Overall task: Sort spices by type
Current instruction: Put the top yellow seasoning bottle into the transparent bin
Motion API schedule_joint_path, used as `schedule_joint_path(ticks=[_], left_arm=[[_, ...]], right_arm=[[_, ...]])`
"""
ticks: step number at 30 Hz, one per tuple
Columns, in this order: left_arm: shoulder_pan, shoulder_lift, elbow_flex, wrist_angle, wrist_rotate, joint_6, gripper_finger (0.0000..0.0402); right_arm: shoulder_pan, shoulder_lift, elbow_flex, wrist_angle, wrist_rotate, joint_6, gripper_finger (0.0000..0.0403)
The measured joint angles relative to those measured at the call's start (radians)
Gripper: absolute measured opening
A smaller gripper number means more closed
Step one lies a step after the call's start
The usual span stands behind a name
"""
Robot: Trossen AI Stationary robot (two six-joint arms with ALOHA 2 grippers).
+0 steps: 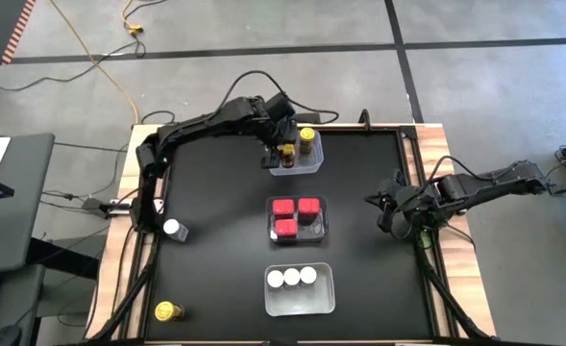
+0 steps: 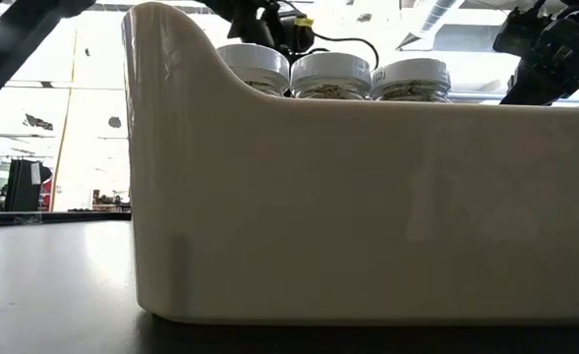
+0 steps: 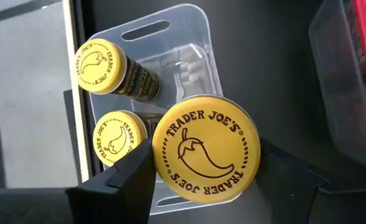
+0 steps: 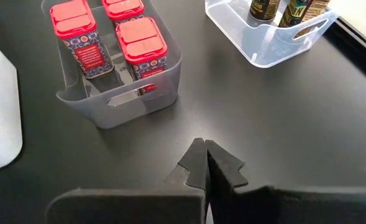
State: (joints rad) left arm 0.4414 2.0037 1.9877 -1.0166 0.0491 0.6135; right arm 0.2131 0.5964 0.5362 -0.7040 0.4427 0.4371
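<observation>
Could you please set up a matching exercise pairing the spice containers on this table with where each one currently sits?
Things:
1. Yellow-capped amber jar in the left gripper
2. Three red boxy tins
3. Three white-capped round jars
4. Lone white-capped jar

Places:
A. Loose on the black table, left side
B. Middle clear plastic tub
C. Above the far clear tub
D. Nearest white tub

Pairs: 1-C, 2-B, 3-D, 4-A

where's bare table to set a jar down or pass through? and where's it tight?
Free: the wide strip between the red-tin tub and the shut right gripper; also the left side between the loose white-capped jar and the loose yellow-capped jar. Tight: the far tub, where the left gripper holds a yellow-capped jar above two others.
</observation>
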Motion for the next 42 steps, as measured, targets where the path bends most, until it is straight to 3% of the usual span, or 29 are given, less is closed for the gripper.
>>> schedule_joint_path(ticks=[5, 23, 42], left_arm=[[-0.010, 0.019, 0.000, 0.001, -0.055, 0.050, 0.0228], [-0.011, 0.062, -0.035, 0.059, -0.081, 0.097, 0.0230], [0.011, 0.061, -0.055, -0.007, -0.089, 0.016, 0.0231]], right_arm=[[0.000, 0.000, 0.000, -0.001, 0.000, 0.008, 0.0024], [0.000, 0.000, 0.000, -0.002, 0.000, 0.008, 0.0024], [0.000, 0.000, 0.000, -0.002, 0.000, 0.011, 0.0024]])
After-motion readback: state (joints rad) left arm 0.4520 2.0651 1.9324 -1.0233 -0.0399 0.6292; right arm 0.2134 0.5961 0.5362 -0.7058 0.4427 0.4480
